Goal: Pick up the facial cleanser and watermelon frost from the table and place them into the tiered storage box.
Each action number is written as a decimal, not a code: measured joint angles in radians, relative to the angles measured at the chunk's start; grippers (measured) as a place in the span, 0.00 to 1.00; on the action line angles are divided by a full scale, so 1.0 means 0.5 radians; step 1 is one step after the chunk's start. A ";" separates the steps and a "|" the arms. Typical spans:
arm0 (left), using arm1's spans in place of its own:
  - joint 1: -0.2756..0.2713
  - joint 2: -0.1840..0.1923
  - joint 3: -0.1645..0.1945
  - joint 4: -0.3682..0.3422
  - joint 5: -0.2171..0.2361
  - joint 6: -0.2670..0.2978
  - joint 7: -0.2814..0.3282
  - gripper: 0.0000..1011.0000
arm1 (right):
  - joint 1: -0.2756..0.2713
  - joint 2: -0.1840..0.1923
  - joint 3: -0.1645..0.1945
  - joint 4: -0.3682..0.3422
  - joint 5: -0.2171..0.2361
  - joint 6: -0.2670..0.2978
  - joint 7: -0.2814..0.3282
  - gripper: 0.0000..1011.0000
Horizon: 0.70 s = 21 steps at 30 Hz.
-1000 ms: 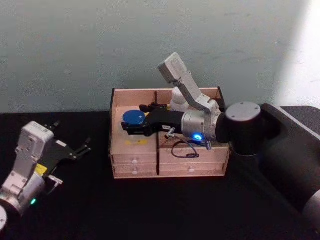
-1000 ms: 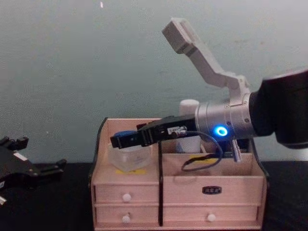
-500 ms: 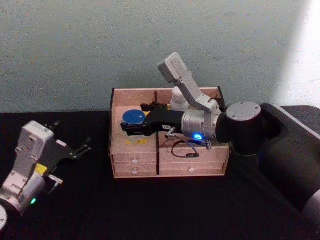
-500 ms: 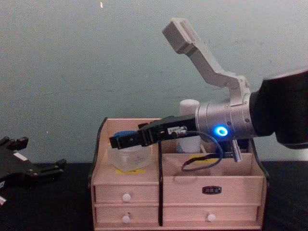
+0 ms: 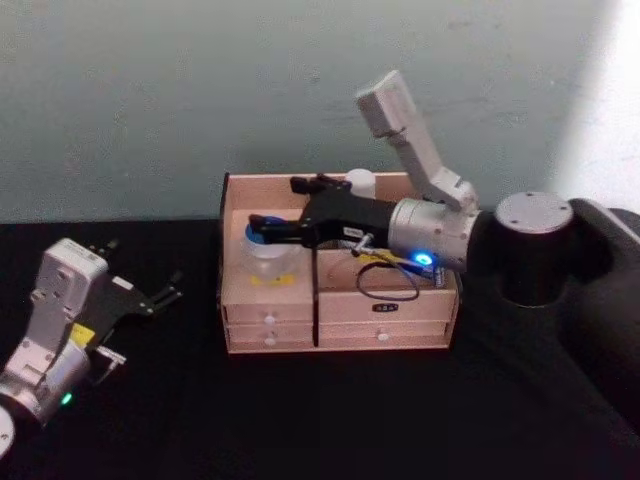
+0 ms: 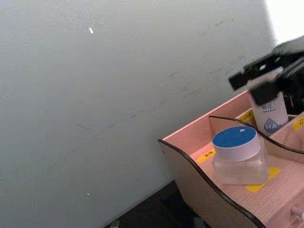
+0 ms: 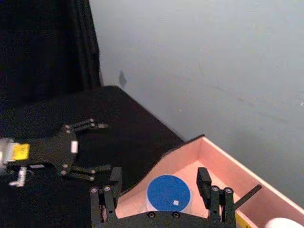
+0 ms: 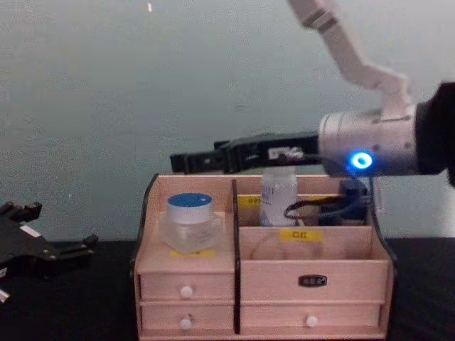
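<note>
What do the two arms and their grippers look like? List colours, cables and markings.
The right arm has a silver wrist with a glowing blue ring light, a dark shoulder joint, a looping black cable and a white angled camera bracket. The right gripper is black. The left gripper is black, on a white-grey wrist with a yellow label and green light.

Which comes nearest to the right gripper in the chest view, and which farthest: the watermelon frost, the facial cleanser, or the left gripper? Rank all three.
1. The watermelon frost, in the tiered storage box's left compartment, just below the right gripper.
2. The facial cleanser, further right, in the back compartment.
3. The left gripper, far left, low over the table.
</note>
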 joint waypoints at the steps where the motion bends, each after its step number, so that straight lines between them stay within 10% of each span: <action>1: 0.000 0.000 0.000 0.000 0.000 0.000 0.000 0.99 | -0.014 0.014 0.008 -0.032 0.011 0.002 -0.002 0.99; 21: 0.000 0.000 0.000 0.000 0.000 0.000 0.000 0.99 | -0.452 0.299 0.398 -0.510 0.119 -0.109 -0.501 0.99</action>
